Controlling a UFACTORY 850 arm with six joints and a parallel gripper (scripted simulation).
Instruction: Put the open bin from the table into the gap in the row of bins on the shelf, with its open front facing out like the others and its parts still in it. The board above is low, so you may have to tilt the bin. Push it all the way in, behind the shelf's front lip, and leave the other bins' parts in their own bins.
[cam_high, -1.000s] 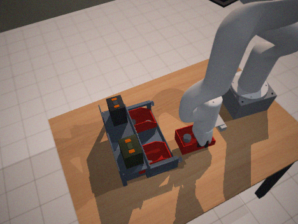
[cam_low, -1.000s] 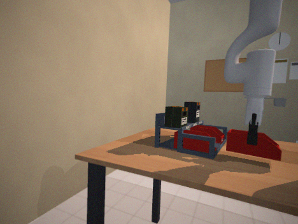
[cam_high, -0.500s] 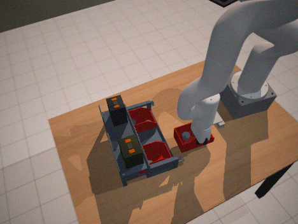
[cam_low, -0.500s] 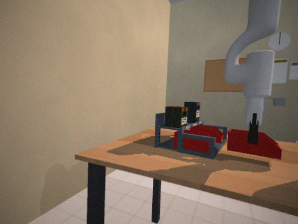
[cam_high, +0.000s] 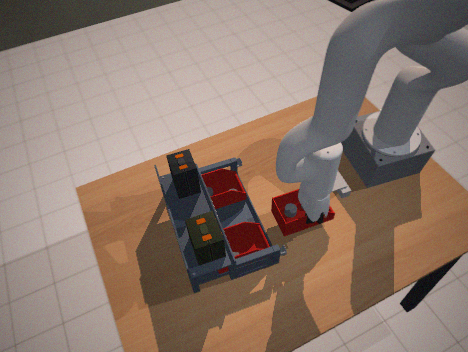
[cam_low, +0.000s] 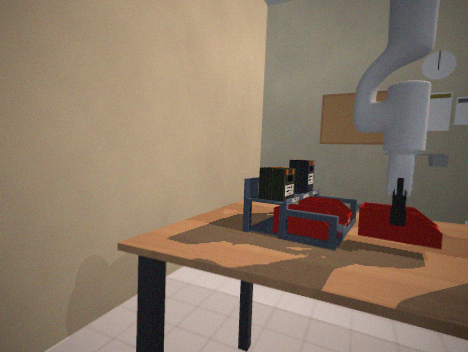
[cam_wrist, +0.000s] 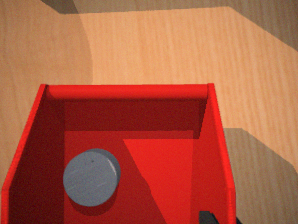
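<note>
Pinched shut on the side wall of the red bin, the gripper holds it above the table just beside the shelf, grey disc inside, so tilting and pushing into the gap remain.

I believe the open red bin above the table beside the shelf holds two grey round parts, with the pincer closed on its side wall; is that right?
Not quite: the red bin holds one grey round part, not two, as the wrist view shows. The rest stands: it is held above the table beside the shelf, with the pincer closed on its side wall.
</note>
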